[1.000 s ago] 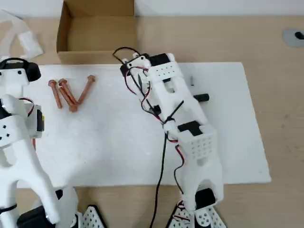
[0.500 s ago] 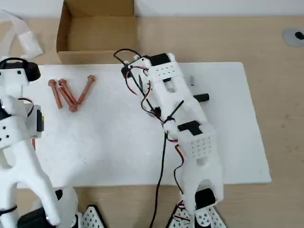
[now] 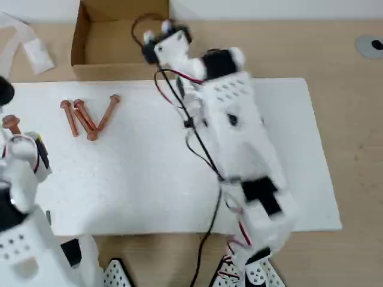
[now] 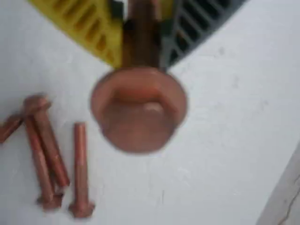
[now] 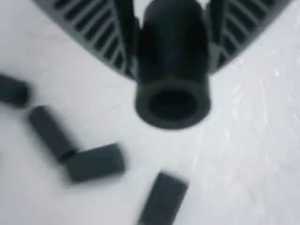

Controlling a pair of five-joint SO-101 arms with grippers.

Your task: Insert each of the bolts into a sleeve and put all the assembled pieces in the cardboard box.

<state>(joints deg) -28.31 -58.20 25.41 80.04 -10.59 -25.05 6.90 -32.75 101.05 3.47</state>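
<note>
Held bolt: a copper flanged bolt (image 4: pixel 139 110), with its shank clamped in the left gripper (image 4: pixel 140 49) and its head sticking out past the fingertips.
Left fingers: one yellow (image 4: pixel 89 28) and one dark grey (image 4: pixel 197 23), both ribbed and closed tight on the shank.
Held bolt, from above: the head shows at the left edge of the white foam mat (image 3: pixel 137 179), just past the upper end of the left arm (image 3: pixel 21 197).
Loose bolts: four (image 3: pixel 85 119) lie on the mat's far-left part. Two are nearly parallel and touching, and another is slanted with its threaded end meeting theirs. They are near the box but outside it.
Held sleeve: a black tube (image 5: pixel 171 56) gripped by the right gripper (image 5: pixel 172 70), with its open bore facing the camera.
Right fingers: dark ribbed pads (image 5: pixel 93 28) pressed against both sides of the sleeve.
Loose sleeves: four (image 5: pixel 96 161) lie flat on the mat below the held one, scattered. Two of them meet end to end at an angle.
Cardboard box: open-topped (image 3: pixel 114 45), on the table (image 3: pixel 350 119) against the mat's far edge, left of centre.
Right arm: stretched diagonally over the middle of the mat (image 3: pixel 239 137). Its far end is over the box's near right corner, and red and black wires (image 3: pixel 197 143) trail along it.
</note>
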